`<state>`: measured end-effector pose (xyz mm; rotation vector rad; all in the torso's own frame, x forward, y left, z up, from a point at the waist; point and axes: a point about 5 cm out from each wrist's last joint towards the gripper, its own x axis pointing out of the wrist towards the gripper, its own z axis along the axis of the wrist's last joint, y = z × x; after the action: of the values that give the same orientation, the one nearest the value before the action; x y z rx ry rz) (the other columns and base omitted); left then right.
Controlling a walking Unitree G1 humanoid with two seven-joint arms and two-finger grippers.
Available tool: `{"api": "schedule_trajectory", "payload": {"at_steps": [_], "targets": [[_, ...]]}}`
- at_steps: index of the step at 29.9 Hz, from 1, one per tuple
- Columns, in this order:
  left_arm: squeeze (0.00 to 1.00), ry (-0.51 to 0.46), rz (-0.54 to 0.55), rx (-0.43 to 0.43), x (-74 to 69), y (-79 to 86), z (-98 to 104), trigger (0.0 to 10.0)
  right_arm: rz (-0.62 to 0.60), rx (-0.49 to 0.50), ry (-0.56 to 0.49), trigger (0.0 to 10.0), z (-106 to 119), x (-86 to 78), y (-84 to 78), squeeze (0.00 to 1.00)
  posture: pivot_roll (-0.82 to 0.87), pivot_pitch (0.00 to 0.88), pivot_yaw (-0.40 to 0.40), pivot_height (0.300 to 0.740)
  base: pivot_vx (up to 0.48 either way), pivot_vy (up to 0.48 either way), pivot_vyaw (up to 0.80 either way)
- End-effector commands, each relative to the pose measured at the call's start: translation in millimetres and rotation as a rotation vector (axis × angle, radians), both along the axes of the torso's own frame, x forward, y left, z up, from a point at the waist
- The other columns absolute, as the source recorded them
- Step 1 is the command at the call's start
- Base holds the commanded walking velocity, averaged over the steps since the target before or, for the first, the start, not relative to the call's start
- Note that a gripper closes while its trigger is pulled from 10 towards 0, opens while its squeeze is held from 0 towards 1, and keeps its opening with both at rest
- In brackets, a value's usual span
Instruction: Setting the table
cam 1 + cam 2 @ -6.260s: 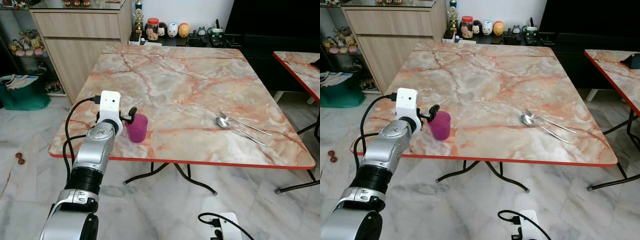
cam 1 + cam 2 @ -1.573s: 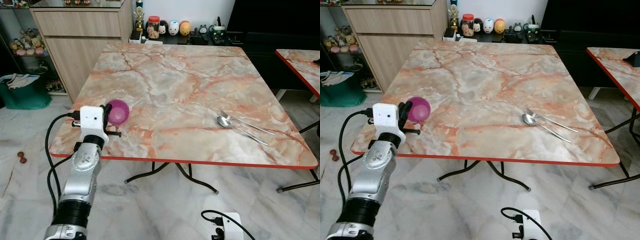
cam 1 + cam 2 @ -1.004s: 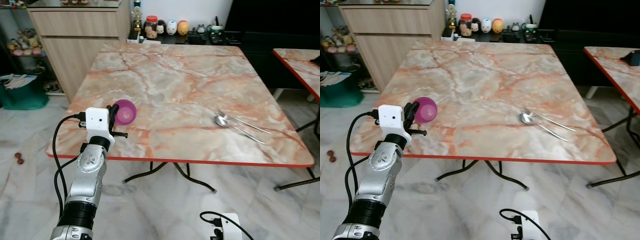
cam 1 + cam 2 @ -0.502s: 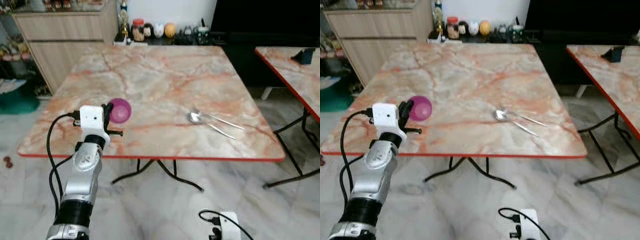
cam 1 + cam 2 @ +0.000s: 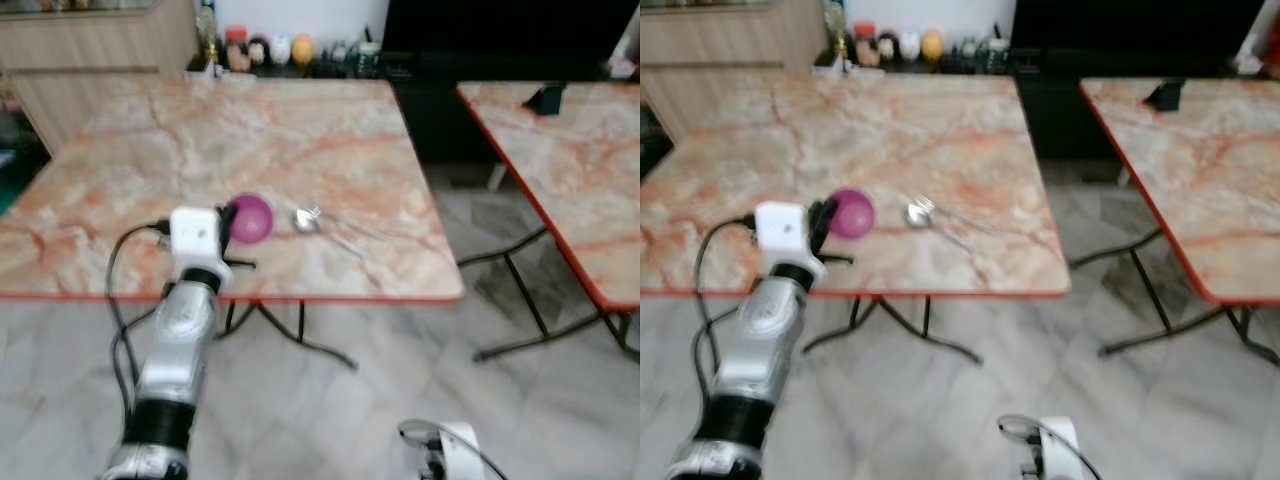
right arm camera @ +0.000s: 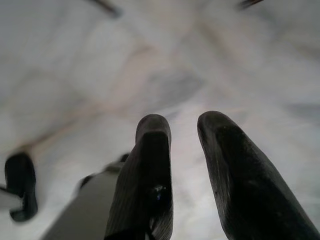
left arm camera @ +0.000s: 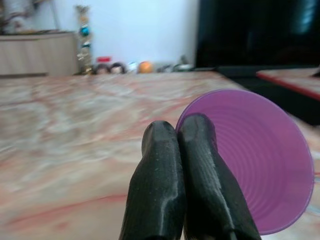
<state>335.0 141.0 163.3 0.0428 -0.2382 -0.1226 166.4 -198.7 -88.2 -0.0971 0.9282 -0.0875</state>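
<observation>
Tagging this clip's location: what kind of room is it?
Likely a home dining or living area: two marble-look tables, a wooden cabinet and figurines beside a dark screen.

Left arm: stretched forward and raised.
Left end effector (image 7: 179, 131): fingers pressed together, pinching the rim of a purple cup (image 7: 260, 160).
Right end effector (image 6: 182, 131): hanging low, fingers apart.

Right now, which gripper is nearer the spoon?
Left. The left gripper is raised over the table holding the purple cup, with the spoon just to its right. The right gripper hangs low over the floor, well away from it.
</observation>
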Motion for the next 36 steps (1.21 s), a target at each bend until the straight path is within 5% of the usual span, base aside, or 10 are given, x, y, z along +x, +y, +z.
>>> {"api": "schedule_trajectory", "payload": {"at_steps": [1,36], "targets": [[0.00,-0.030,0.027,0.008,0.7,9.7,7.9,10.0,-0.001,0.017,0.002,10.0,-0.9,0.4,6.4,0.00,0.08,0.000,-0.028,0.731,0.000,-0.420,0.00],[0.00,-0.044,0.009,0.028,1.5,5.4,10.4,10.0,0.016,0.002,0.006,10.0,-0.7,0.7,5.8,0.00,0.07,0.000,-0.028,0.731,0.000,-0.417,0.09]]}}
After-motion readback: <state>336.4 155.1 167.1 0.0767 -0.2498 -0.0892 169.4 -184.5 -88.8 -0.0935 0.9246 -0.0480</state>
